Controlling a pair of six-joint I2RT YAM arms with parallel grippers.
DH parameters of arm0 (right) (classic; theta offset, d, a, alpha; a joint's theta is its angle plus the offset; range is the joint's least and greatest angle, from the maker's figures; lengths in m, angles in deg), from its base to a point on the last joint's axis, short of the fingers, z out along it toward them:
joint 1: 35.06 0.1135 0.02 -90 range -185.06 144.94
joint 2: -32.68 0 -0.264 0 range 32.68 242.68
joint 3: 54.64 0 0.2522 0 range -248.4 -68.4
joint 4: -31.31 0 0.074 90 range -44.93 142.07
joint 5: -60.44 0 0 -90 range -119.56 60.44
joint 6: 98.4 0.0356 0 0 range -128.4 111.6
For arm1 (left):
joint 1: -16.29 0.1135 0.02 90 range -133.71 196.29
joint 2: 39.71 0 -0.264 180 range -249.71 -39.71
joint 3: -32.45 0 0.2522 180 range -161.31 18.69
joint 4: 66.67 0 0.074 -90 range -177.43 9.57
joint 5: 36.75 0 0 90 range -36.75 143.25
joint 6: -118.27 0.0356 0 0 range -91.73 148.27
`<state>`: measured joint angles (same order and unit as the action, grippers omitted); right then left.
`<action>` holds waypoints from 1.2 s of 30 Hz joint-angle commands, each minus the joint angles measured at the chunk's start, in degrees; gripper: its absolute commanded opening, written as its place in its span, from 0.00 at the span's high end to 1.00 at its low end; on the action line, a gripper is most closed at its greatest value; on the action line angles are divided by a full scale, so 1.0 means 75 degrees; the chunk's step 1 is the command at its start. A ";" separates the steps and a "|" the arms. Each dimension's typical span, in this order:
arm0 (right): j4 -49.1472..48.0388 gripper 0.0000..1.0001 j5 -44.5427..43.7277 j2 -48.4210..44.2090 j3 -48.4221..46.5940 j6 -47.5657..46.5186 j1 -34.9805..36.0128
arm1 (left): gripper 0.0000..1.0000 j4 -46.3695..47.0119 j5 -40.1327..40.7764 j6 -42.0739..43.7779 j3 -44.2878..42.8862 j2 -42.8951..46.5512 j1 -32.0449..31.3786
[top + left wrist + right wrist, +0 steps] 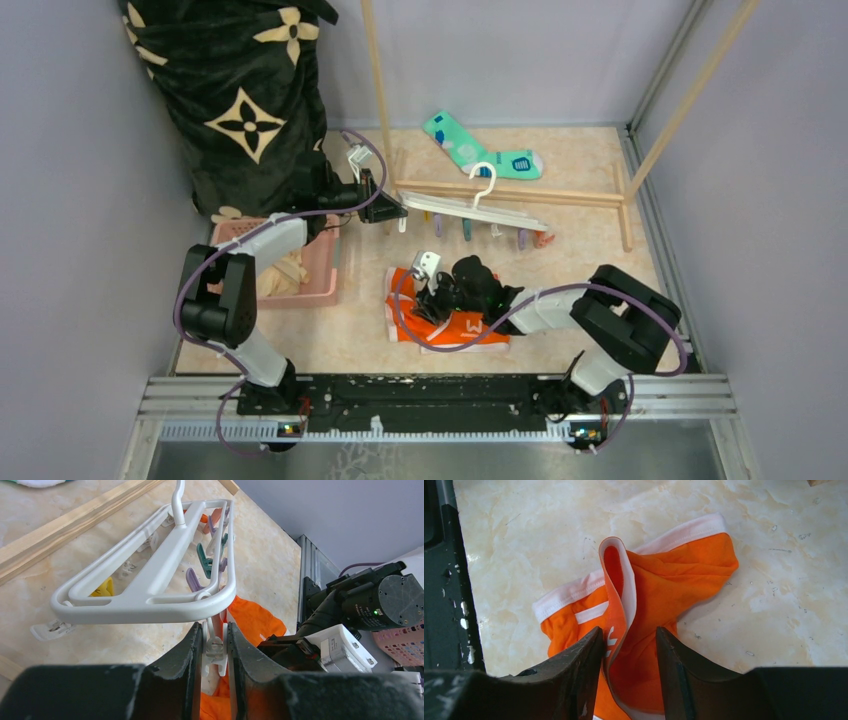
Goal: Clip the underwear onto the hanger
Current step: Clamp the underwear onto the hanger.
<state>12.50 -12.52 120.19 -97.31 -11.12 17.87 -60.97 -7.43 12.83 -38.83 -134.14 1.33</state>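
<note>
The white hanger [480, 212] hangs tilted in front of the wooden rack, with pastel clothespins dangling under it. My left gripper [392, 212] is at its left end. In the left wrist view the left gripper [215, 627] is shut on a white clothespin [215, 650] under the hanger frame [150, 600]. The orange underwear [470, 328] lies crumpled on the table below and shows in the left wrist view [255, 622]. My right gripper [437, 295] is low over it. In the right wrist view the right gripper [629, 635] is open, its jaws on either side of a raised fold of the underwear [664, 580] at the white-edged waistband.
A wooden rack [510, 190] stands behind the hanger, with a teal sock [480, 150] on the floor beyond it. A pink basket [322, 262] holding cream cloth [285, 275] sits at the left. A black patterned blanket [240, 90] fills the back left. A metal rail [440, 392] runs along the near edge.
</note>
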 commanded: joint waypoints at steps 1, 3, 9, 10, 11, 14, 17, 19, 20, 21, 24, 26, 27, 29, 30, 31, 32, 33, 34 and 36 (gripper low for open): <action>-0.0576 0.55 -0.0002 0.0125 -0.0290 0.0082 -0.0048 | 1.00 0.0253 -0.0243 -0.0038 -0.0276 0.0011 0.0061; -0.0611 0.53 0.0019 0.0140 -0.0318 0.0093 -0.0048 | 1.00 0.0260 -0.0254 -0.0033 -0.0276 0.0006 0.0062; -0.0690 0.44 0.0135 0.0143 -0.0331 0.0138 -0.0049 | 1.00 0.0255 -0.0247 -0.0029 -0.0276 -0.0006 0.0061; -0.0704 0.45 0.0149 0.0151 -0.0340 0.0156 -0.0049 | 1.00 0.0262 -0.0255 -0.0029 -0.0276 -0.0009 0.0061; -0.0721 0.47 0.0156 0.0165 -0.0343 0.0157 -0.0049 | 1.00 0.0255 -0.0253 -0.0037 -0.0276 -0.0016 0.0061; -0.0786 0.54 0.0139 0.0205 -0.0357 0.0206 -0.0049 | 1.00 0.0281 -0.0263 -0.0051 -0.0274 -0.0018 0.0061; -0.0774 0.67 0.0216 0.0267 -0.0432 0.0225 -0.0049 | 1.00 0.0357 -0.0303 -0.0116 -0.0256 -0.0021 0.0061; -0.0674 0.80 0.0234 0.0238 -0.0501 0.0223 -0.0050 | 1.00 0.0522 -0.0339 -0.0211 -0.0199 0.0012 0.0063; -0.0576 0.88 0.0252 0.0195 -0.0565 0.0213 -0.0046 | 1.00 0.0628 -0.0345 -0.0264 -0.0160 0.0031 0.0061; -0.0452 0.95 0.0251 0.0132 -0.0633 0.0182 -0.0049 | 1.00 0.0800 -0.0371 -0.0351 -0.0066 0.0059 0.0061; -0.0094 1.00 0.0179 -0.0145 -0.0780 0.0054 -0.0049 | 1.00 0.1686 -0.0524 -0.0976 0.0250 0.0127 0.0055; 0.0152 1.00 0.0129 -0.0347 -0.0918 -0.0093 -0.0053 | 1.00 0.2623 -0.0639 -0.1640 0.0553 0.0173 0.0050; 0.0275 1.00 0.0095 -0.0401 -0.0977 -0.0175 -0.0058 | 1.00 0.3143 -0.0665 -0.2036 0.0708 0.0180 0.0041; 0.0426 1.00 0.0095 -0.0465 -0.1062 -0.0264 -0.0098 | 1.00 0.4375 -0.0751 -0.2959 0.1035 0.0145 0.0028; 0.0416 1.00 0.0168 -0.0499 -0.1067 -0.0263 -0.0153 | 1.00 0.5133 -0.0808 -0.3530 0.1241 0.0094 0.0020; 0.0388 1.00 0.0245 -0.0534 -0.1043 -0.0234 -0.0209 | 1.00 0.5984 -0.0832 -0.4032 0.1470 0.0047 0.0017; 0.0287 1.00 0.0344 -0.0594 -0.0997 -0.0135 -0.0295 | 1.00 0.6729 -0.0818 -0.4519 0.1663 -0.0010 0.0018; 0.0132 1.00 0.0480 -0.0674 -0.0927 0.0009 -0.0395 | 1.00 0.7292 -0.0784 -0.4885 0.1822 -0.0067 0.0015; -0.0019 1.00 0.0599 -0.0763 -0.0873 0.0156 -0.0501 | 1.00 0.7734 -0.0749 -0.5155 0.1944 -0.0124 -0.0011; -0.0138 1.00 0.0718 -0.0900 -0.0839 0.0319 -0.0616 | 1.00 0.8436 -0.0732 -0.5430 0.2153 -0.0228 -0.0100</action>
<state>15.88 -10.12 117.30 -102.69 -11.10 15.31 -21.01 -11.52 -15.74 -25.11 -134.54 1.26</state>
